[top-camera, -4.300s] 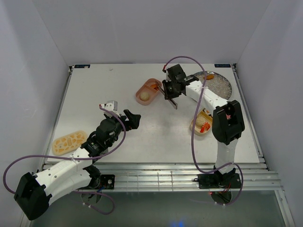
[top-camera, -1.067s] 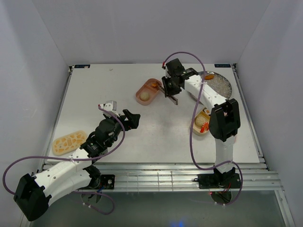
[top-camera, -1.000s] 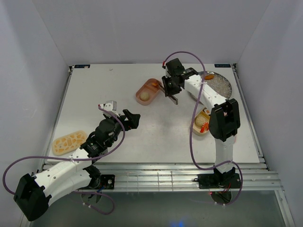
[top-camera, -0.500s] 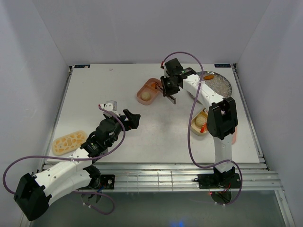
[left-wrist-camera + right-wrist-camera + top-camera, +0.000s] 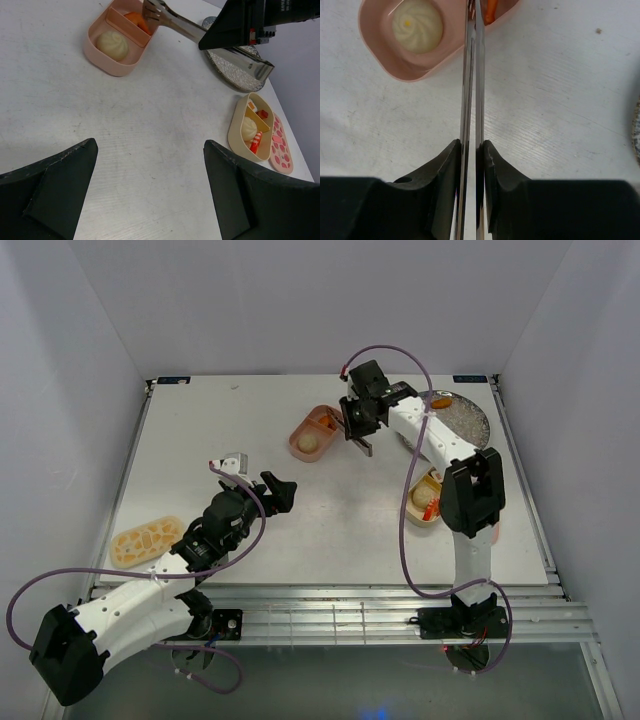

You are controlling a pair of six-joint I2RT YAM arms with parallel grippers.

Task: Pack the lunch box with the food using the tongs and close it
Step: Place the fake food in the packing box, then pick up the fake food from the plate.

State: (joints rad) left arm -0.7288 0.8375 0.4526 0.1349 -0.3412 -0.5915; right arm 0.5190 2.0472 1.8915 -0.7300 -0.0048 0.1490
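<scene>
Tongs (image 5: 471, 75) cross the pink tray (image 5: 445, 50) rim, right gripper (image 5: 471, 145) clamping them

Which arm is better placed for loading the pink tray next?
Right. The right pincer is shut on the tongs, whose tips sit at the orange piece in the pink tray's small compartment. The left pincer hangs open over the table, a short way from the tray, holding nothing.

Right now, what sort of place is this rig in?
Probably a lab robot test cell, not a kitchen: plain white walls box in a white table, two black-and-white arms sit on a ribbed aluminium rail, and a pink plastic tray holds a cream toy bun.
</scene>
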